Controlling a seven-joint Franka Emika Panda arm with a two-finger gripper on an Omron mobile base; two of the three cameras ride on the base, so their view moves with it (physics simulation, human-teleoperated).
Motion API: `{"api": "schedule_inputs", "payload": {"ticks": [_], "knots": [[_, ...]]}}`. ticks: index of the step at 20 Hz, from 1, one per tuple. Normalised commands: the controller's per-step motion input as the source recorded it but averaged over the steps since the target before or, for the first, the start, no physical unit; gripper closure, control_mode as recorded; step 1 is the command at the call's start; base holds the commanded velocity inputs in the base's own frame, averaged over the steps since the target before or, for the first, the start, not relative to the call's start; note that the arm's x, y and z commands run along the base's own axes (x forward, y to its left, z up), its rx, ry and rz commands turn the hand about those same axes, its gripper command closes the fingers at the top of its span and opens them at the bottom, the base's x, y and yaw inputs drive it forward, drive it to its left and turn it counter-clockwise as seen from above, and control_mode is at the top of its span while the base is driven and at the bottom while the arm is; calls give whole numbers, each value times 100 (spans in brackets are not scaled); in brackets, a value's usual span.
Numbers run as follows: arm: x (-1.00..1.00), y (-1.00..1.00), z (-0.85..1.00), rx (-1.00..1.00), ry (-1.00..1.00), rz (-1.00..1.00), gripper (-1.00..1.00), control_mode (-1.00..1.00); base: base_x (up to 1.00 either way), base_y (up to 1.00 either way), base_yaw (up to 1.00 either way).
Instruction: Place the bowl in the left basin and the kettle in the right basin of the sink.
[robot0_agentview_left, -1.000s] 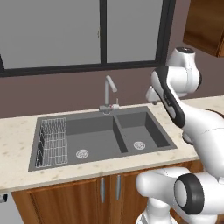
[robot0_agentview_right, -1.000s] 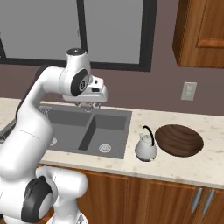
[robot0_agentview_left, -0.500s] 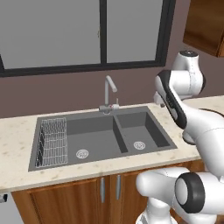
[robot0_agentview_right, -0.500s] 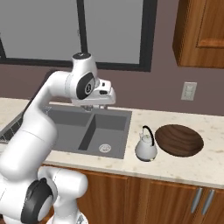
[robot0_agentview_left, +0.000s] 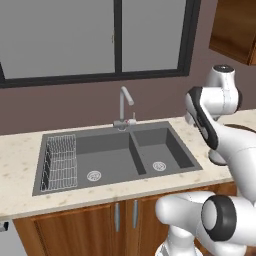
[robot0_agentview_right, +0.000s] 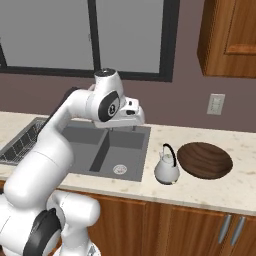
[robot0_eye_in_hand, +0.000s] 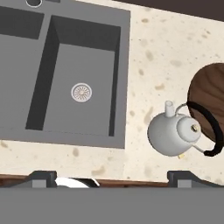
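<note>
hand view | claw (robot0_eye_in_hand: 112, 177) spread wide, empty | kettle (robot0_eye_in_hand: 174, 133) on counter above right fingertip, bowl (robot0_eye_in_hand: 208, 96) beyond

Kettle (robot0_agentview_right: 166, 168) beside bowl (robot0_agentview_right: 205, 160), on counter

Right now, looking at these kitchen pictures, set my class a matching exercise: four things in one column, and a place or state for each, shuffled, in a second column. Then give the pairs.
Things
1. kettle
2. bowl
3. wire rack
4. gripper

Places or states
A. inside the left basin, at its outer end
B. open, high above the counter
C. on the counter, between the sink and the bowl
D. on the counter, on the kettle's far side from the sink

Pairs: 1-C, 2-D, 3-A, 4-B
</note>
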Motion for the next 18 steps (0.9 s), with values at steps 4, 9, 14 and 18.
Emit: {"api": "schedule_inputs", "payload": {"ticks": [4,9,14,18], "knots": [[0,-43,-22,-3,0,0,-100,-100,0,0,0],[0,-48,-20,-1,0,0,-100,-100,0,0,0],[0,-44,-22,0,0,0,-100,-100,0,0,0],[2,-43,-17,-2,0,0,-100,-100,0,0,0]]}}
